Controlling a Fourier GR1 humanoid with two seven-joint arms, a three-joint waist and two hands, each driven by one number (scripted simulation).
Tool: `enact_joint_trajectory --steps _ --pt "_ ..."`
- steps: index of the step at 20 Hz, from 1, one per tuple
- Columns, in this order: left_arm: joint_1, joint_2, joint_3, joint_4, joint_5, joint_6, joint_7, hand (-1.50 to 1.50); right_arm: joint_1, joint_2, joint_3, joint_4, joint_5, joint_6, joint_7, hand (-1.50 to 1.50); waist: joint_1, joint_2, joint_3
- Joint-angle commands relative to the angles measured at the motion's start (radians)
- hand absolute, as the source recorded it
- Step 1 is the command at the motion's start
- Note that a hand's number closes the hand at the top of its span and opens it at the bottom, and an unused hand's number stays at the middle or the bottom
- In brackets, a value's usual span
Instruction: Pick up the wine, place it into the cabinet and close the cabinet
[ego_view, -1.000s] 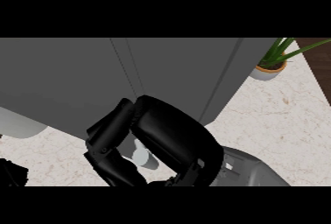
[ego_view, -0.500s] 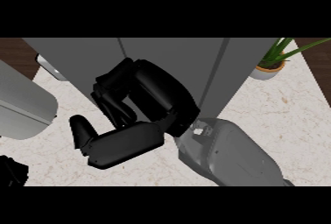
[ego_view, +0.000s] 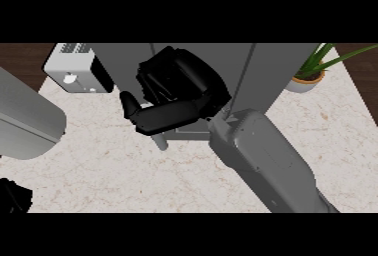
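Observation:
My right hand (ego_view: 176, 102) is raised against the front of the grey cabinet (ego_view: 244, 75), covering the middle of its front face. Its grey forearm (ego_view: 262, 160) runs in from the lower right. No wine bottle shows anywhere in the head view; the hand may be hiding it. A short grey piece (ego_view: 162, 142) juts out just under the hand at the cabinet's lower edge. My left forearm (ego_view: 22, 120) lies along the left edge, and only a black bit of my left hand (ego_view: 11, 197) shows at the bottom left corner.
A white toaster (ego_view: 70, 70) stands at the back left beside the cabinet. A potted plant (ego_view: 306, 77) stands at the back right. The marble counter (ego_view: 111, 175) spreads out in front of the cabinet.
My right hand has risen from the counter's front up and to the right, onto the cabinet's front. The left forearm has stayed still along the left edge.

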Motion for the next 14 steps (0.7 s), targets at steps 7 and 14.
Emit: enact_joint_trajectory --steps 7,14 --pt "0.016 -0.021 0.002 -0.032 -0.031 -0.007 0.010 1.50 -0.025 -0.103 -0.148 0.220 0.002 0.136 -0.084 1.50 0.006 0.017 0.004" --pt "-0.013 -0.030 -0.004 0.001 -0.035 -0.022 0.003 1.50 -0.064 -0.114 -0.165 0.314 0.022 0.184 -0.137 1.50 0.010 0.022 0.003"
